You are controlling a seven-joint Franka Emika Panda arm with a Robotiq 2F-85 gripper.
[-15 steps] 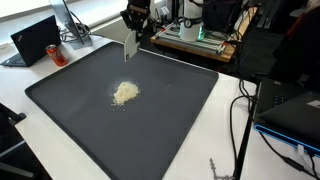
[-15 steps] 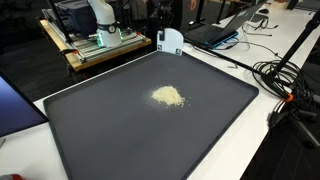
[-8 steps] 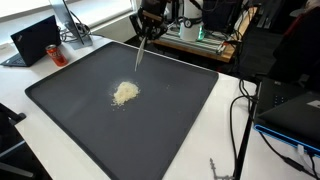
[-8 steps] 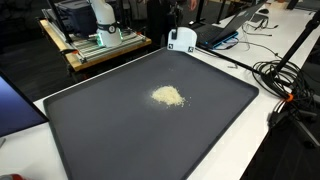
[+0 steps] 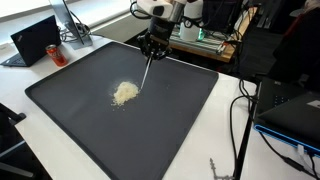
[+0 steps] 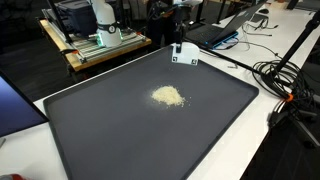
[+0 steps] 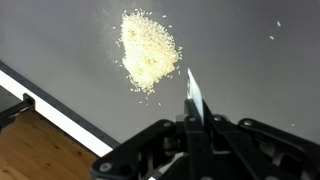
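Note:
A small pile of pale grains (image 5: 125,93) lies near the middle of a large dark mat (image 5: 80,130); it also shows in the other exterior view (image 6: 167,96) and in the wrist view (image 7: 148,50). My gripper (image 5: 153,50) hangs over the mat's far part, shut on a thin flat white card (image 5: 147,72) that points down toward the mat. In an exterior view the gripper (image 6: 178,40) holds the card (image 6: 183,56) beyond the pile. In the wrist view the gripper (image 7: 195,128) clamps the card (image 7: 195,95) edge-on, just beside the pile, not touching it.
The mat's white-rimmed edge (image 7: 60,108) runs close behind the gripper. A laptop (image 5: 35,40) and a red can (image 5: 56,56) stand beside the mat. A wooden bench with electronics (image 6: 100,45), another laptop (image 6: 225,30) and cables (image 6: 285,85) surround it.
My gripper has moved with the card from the mat's far edge in over the mat and lower, nearer the pile. The pile has not moved.

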